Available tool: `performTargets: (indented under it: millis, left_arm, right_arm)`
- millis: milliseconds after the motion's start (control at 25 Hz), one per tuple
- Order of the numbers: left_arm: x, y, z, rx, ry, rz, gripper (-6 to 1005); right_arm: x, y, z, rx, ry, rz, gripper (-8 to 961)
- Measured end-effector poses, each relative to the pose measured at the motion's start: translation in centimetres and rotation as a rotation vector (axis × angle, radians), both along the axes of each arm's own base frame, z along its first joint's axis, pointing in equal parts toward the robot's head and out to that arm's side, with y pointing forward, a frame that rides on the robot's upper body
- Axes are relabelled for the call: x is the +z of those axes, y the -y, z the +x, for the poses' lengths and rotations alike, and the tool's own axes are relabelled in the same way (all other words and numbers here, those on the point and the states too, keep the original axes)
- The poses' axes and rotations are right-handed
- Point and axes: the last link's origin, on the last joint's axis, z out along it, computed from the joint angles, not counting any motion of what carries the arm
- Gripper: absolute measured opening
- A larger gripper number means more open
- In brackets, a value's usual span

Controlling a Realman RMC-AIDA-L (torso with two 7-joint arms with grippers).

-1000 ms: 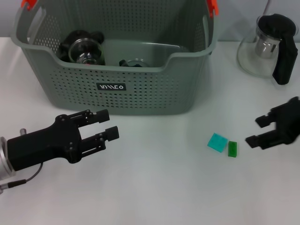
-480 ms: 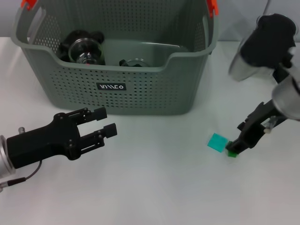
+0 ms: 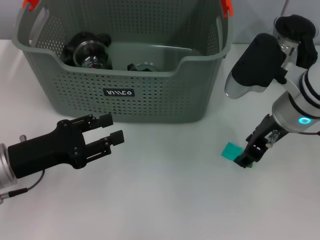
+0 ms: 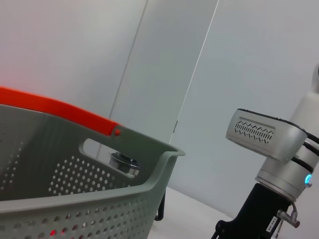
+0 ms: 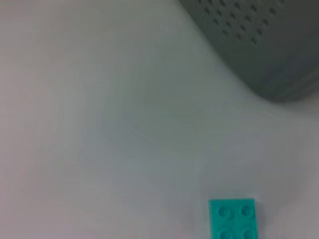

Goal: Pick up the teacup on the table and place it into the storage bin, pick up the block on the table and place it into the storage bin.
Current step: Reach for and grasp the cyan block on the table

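White table (image 3: 165, 200) fills the head view. Nearest left, the left gripper (image 3: 110, 134) hovers with fingers apart. At right, the right gripper (image 3: 248, 156) is down beside a teal block (image 3: 231, 150); whether its fingers are closed cannot be told. Only the right wrist view shows the block's studs. Farther back, the storage bin (image 3: 150, 95) holds a glass teacup (image 3: 91, 54).

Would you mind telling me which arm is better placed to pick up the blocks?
The right. Its hand is down at the green blocks on the table; the left hand hangs open in front of the bin, far from them.
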Motion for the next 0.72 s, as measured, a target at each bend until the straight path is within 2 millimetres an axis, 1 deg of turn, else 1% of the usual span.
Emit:
performTargets:
  millis: [720]
  left_arm:
    - [-0.2, 0.0, -0.2, 0.014, -0.003, 0.001, 580]
  right_arm:
    - [-1.8, -1.1, 0.5, -0.004, 0.011, 0.002, 678]
